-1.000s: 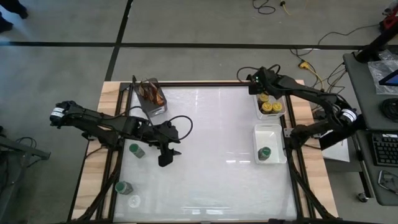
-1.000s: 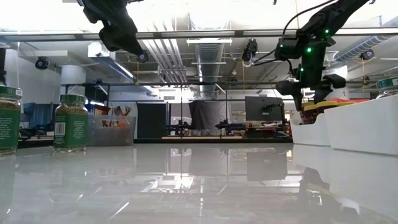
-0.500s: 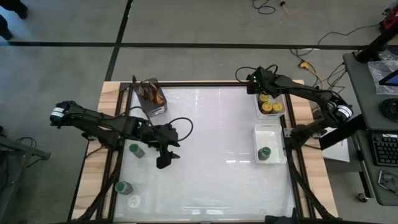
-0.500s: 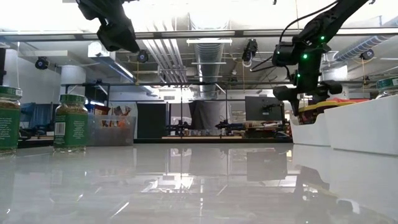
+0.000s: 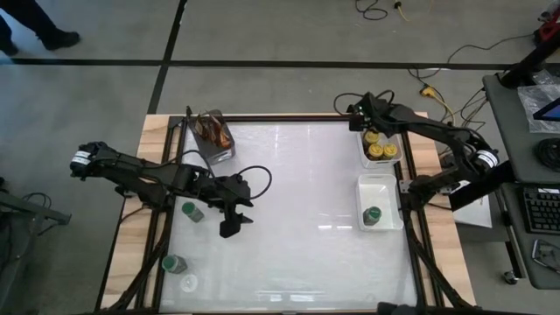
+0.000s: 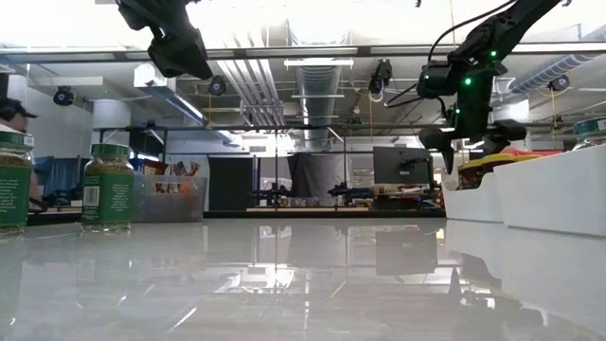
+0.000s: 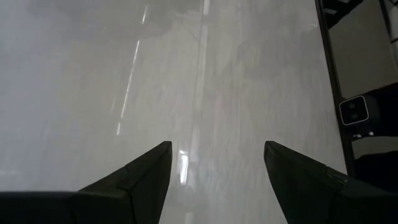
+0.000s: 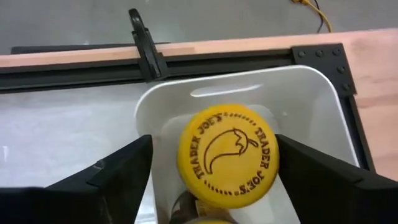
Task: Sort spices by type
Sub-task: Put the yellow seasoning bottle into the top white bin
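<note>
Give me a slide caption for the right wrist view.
Right pincer open around a yellow-lidded spice jar standing in the white tray.

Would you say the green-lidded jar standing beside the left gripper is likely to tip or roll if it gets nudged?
The green-lidded jar stands upright and taller than wide in the low view, so a push near the lid could probably tip it. Being round, it would likely roll once down. The table looks glossy, so a low push may just slide it.
</note>
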{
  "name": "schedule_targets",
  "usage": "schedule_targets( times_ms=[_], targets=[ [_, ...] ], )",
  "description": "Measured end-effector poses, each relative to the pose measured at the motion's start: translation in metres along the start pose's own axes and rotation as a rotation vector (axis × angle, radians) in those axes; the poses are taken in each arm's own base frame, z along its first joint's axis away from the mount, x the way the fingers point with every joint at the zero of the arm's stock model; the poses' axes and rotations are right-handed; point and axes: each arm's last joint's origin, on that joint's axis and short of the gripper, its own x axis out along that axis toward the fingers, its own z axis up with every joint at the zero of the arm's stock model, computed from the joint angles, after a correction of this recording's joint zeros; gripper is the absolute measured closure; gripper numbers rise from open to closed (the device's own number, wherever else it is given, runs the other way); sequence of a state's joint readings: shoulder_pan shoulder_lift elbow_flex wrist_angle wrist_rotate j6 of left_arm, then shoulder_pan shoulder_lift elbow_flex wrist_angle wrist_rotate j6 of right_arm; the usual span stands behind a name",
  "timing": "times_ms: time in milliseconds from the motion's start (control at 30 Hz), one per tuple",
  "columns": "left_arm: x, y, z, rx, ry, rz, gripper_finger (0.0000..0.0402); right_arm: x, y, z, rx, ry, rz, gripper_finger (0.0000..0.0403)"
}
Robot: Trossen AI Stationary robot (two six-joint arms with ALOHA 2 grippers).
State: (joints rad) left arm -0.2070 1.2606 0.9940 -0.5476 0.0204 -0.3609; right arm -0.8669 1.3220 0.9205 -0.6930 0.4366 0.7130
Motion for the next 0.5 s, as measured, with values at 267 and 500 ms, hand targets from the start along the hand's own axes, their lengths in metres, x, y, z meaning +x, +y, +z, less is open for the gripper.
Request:
schedule_targets(
  times_ms=[267,500],
  targets=[
    [0.0,0.0,0.0,0.035,-0.001,0.002,0.0162,-0.005,-0.004,0.025,0.127,0.104,-0.032,0.0072],
    [0.0,0.0,0.0,0.058,0.0,0.001,0.0162,-0.009,0.0,0.044,0.458,0.161,-0.1,0.0092]
  ],
)
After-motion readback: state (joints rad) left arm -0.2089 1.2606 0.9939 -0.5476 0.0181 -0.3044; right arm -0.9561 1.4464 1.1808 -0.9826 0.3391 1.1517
